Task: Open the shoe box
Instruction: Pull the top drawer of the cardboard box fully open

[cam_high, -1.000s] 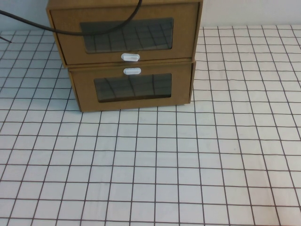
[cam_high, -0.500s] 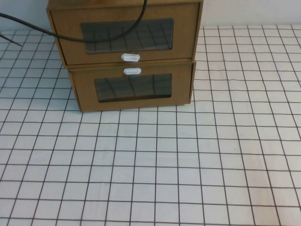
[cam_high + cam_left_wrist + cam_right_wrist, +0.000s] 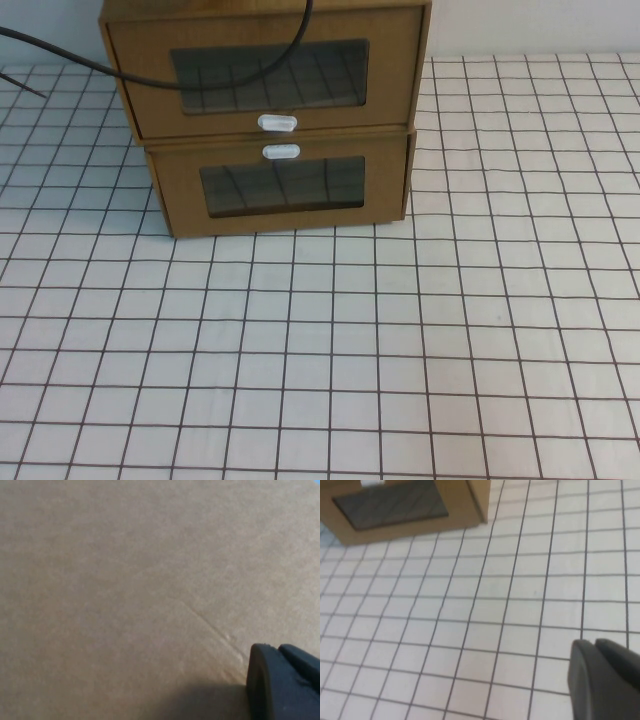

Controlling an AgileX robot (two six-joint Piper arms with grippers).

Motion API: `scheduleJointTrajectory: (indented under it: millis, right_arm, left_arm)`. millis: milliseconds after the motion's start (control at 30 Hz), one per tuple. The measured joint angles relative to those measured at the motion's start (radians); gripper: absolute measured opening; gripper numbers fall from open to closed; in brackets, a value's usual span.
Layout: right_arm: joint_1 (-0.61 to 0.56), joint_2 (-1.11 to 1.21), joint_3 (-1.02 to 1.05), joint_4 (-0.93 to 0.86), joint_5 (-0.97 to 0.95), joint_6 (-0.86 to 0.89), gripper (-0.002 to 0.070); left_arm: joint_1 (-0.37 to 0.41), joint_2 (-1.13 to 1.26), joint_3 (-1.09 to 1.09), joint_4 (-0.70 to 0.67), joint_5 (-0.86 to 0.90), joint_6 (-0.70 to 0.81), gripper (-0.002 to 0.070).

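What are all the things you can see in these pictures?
Upper brown cardboard shoe box: one, brown with dark window, back of table.
Lower brown cardboard shoe box: one, brown with dark window, underneath it.
White oval handles: two, white, one on upper front, one on lower front.
Black cable: one, black, crossing the upper box's front.
White checked tablecloth: one, white with dark lines, covering the table.
Left pincer: one, black, close against brown cardboard.
Right pincer: one, black, shut, above bare tablecloth.

Upper box [image 3: 268, 85] atop lower box [image 3: 280, 190]

cable [image 3: 110, 66] over shoe box [image 3: 390, 70], shifted slightly right
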Motion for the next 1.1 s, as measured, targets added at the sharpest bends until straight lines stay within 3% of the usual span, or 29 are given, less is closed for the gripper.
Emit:
scheduleJointTrajectory:
  millis: [267,367,533,800,1100]
  right_arm:
    - [0.019,0.419,-0.190,0.138,0.037,-0.259,-0.0013]
    - [0.100,0.575,-0.276,0.147,0.020,-0.276,-0.0013]
    - [0.338,0.771,-0.438,0.083,-0.051,-0.228,-0.0013]
    - [0.734,1.031,-0.691,-0.430,-0.066,0.118,-0.0013]
    - [0.970,1.186,-0.773,-1.173,-0.133,0.485,-0.0013]
  left_arm:
    - [0.000,0.000,0.000,0.002,0.004,-0.010,-0.0002]
    - [0.000,0.000,0.000,0.002,0.004,-0.011,-0.0002]
    - [0.000,0.000,0.000,0.002,0.006,-0.011,-0.0002]
    - [0.000,0.000,0.000,0.002,0.014,-0.011,-0.0002]
    - [0.000,0.000,-0.002,0.002,0.018,-0.011,-0.0002]
